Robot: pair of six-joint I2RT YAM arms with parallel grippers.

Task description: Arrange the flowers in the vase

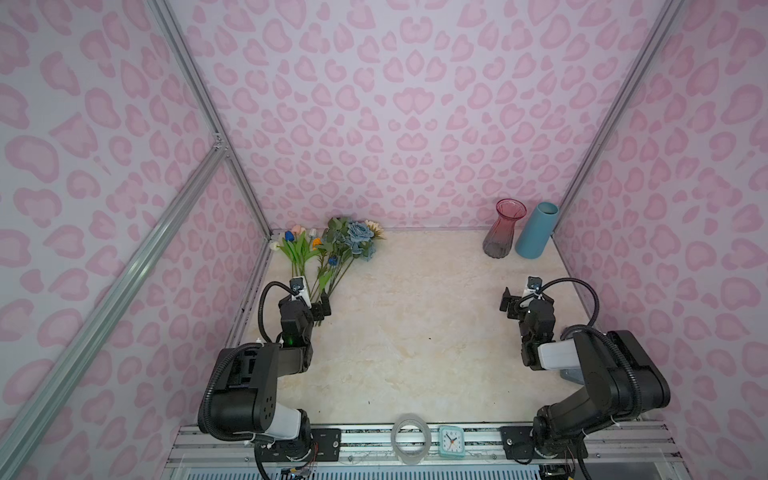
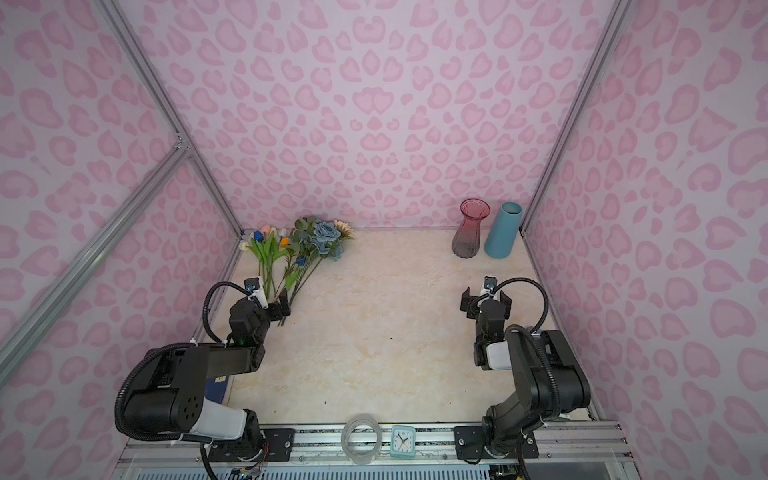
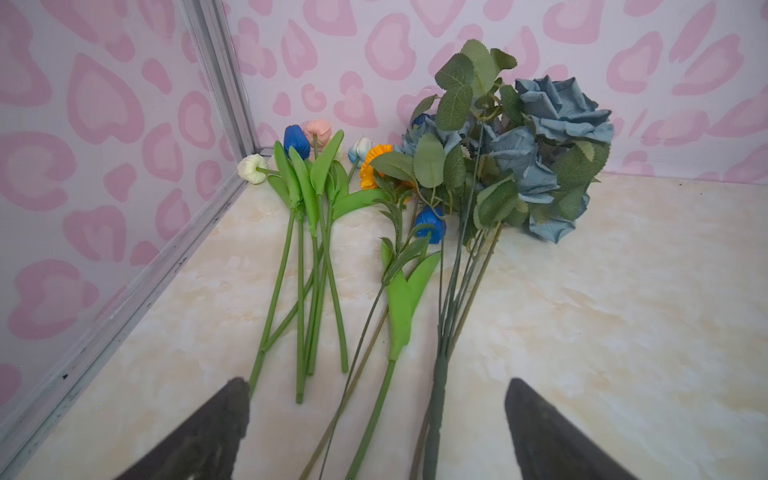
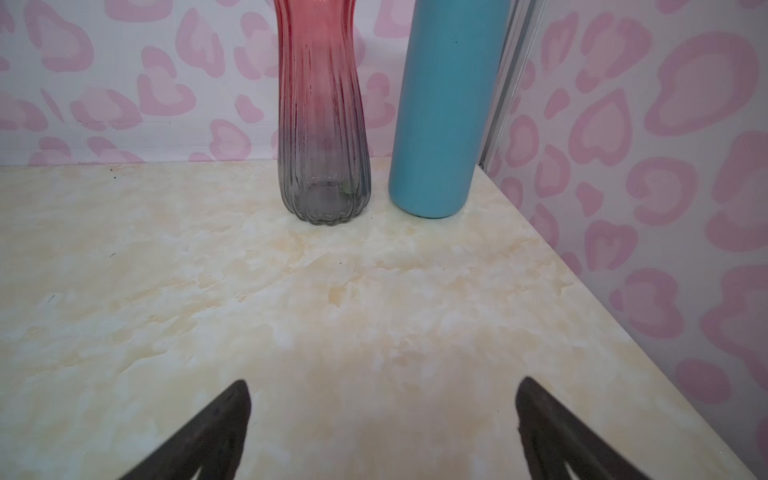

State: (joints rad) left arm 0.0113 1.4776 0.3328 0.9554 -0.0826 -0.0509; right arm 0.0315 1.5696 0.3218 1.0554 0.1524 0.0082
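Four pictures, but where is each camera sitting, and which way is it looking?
Both top views: high above the front rail, looking down the table to the back wall; left arm, right arm show.
Left wrist: on the left arm, facing the flowers lying on the table; tips of the open left end effector show.
Right wrist: on the right arm, facing pink vase and blue vase; tips of the open right end effector show.
Shared: top views show those flowers and vases too.

No legible text, label, brand or number appears in any view. The only candidate is the dial of the turquoise clock (image 1: 451, 441), which stands on the front rail (image 1: 365, 440) just beside the clear tape ring (image 1: 409, 444). Its markings are too small to read.
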